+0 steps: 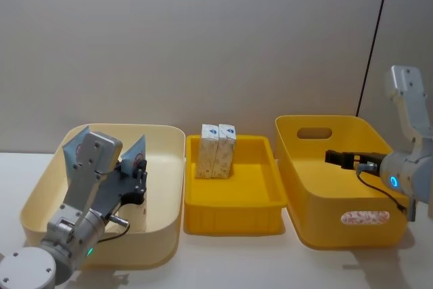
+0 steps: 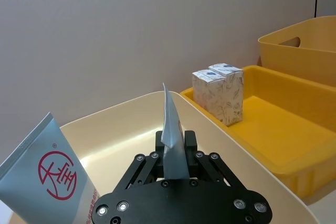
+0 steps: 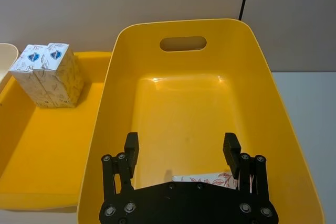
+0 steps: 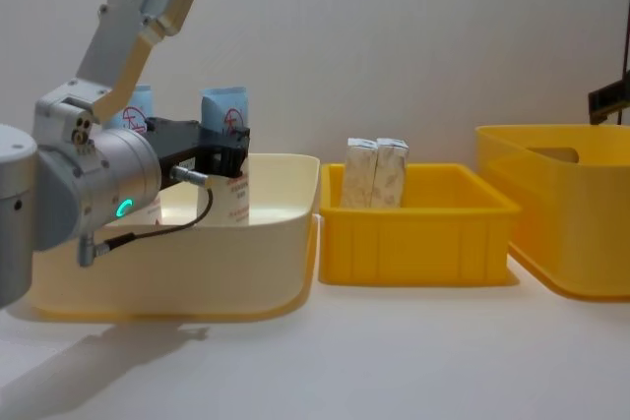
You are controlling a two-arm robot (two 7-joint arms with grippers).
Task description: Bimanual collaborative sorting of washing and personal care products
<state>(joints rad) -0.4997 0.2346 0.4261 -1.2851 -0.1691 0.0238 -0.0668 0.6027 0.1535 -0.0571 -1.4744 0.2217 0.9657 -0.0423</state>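
- Two tubes stand upright in the cream bin point(image 4: 197, 263), light blue above and white below, each with a red circle logo.
- The gripped tube point(image 2: 170, 129) is on the side of that bin nearer the tray, with its flat crimped end pointing up.
- The other tube point(image 2: 47, 174) leans by the bin's back-left wall, apart from the first.
- The left gripper point(image 2: 175, 141) reaches into the cream bin from the near side. Its fingers point(image 2: 160, 141) are pressed against the two flat faces of the gripped tube, on its upper part.
- Two cartons point(image 1: 208, 152), white with a tan pattern, stand upright and touching, side by side. They are in the back-left part of the tray point(image 1: 237, 184), which sits between the two bins.
- The right gripper point(image 3: 181, 141) hovers above the yellow bin point(image 3: 178, 103) on the right. Its fingers are spread wide with nothing between them.
- A white patch point(image 3: 210, 178) with a red floral print shows low at the yellow bin's near wall. Whether it is a label or a loose thing cannot be told.
- The bins and the tray rest on a pale table point(image 1: 237, 262), each bin just beside the tray.
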